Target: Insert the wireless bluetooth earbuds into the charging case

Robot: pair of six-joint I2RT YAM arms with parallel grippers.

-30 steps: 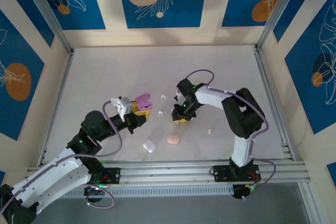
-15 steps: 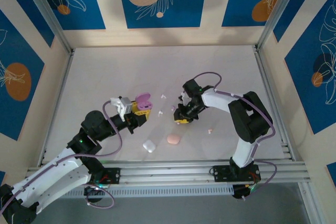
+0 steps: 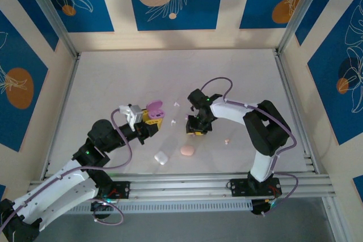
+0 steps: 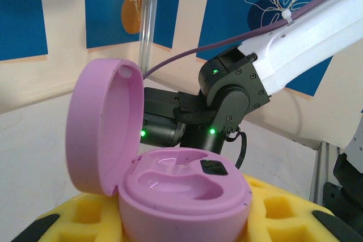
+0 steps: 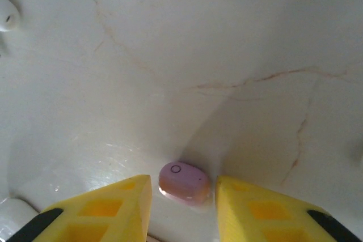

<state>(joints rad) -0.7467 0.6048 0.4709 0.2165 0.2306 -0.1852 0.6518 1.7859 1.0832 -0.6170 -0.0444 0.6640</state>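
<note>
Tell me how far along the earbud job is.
Done: the purple case is open, clamped in the left fingers, holding no buds. In hand: the right fingers straddle a lilac earbud on the table, not gripping it. Left: seat every bud, including the white ones.

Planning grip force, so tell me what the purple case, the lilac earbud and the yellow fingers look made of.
Purple case: hard moulded plastic, satin, with soft highlights in its wells. Lilac earbud: seemingly glossy plastic, with a sheen on its shell. Yellow fingers: probably matte plastic, dull, with square recesses.
</note>
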